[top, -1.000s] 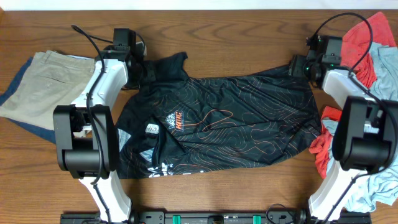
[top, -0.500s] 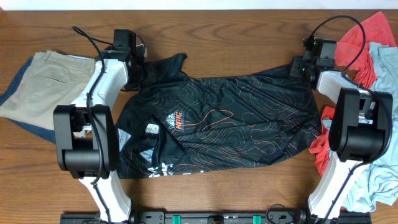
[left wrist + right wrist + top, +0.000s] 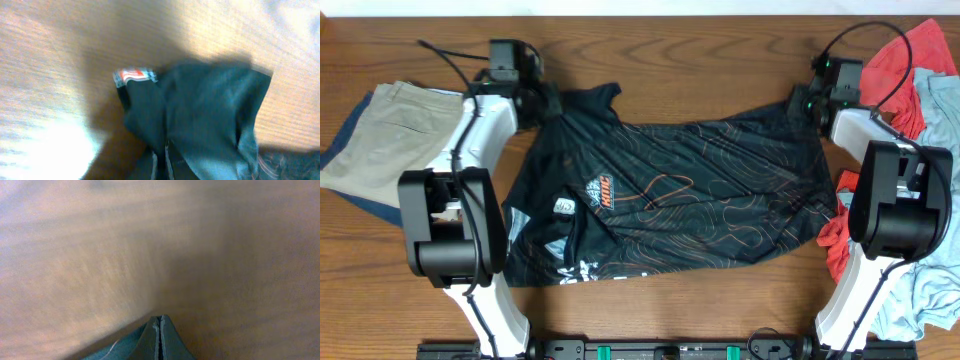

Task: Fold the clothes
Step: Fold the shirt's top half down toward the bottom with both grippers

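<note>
Found black jersey [image 3: 670, 195] spread across middle of wooden surface [image 3: 700, 40], far edge lifted at both corners. Pinched closed on the left corner by left hand [image 3: 540, 102], on the right corner by right hand [image 3: 804, 103]. Risk of a thin pinch slipping under sideways tension and dropping a corner. Against the earlier frame: left hand farther back and outward, cloth tauter.

The jersey [image 3: 690, 190] is black with thin orange contour lines, white lettering and an orange-white chest logo; its tag [image 3: 134, 76] is red and white. Beyond the left end effector [image 3: 544, 101] lie tan trousers [image 3: 390, 140] over a dark-blue cloth [image 3: 342, 140]. Beyond the right end effector [image 3: 799, 103] lie a red garment [image 3: 910, 60] and a light-blue garment [image 3: 940, 100]. The surface [image 3: 700, 60] is brown wood grain.
</note>
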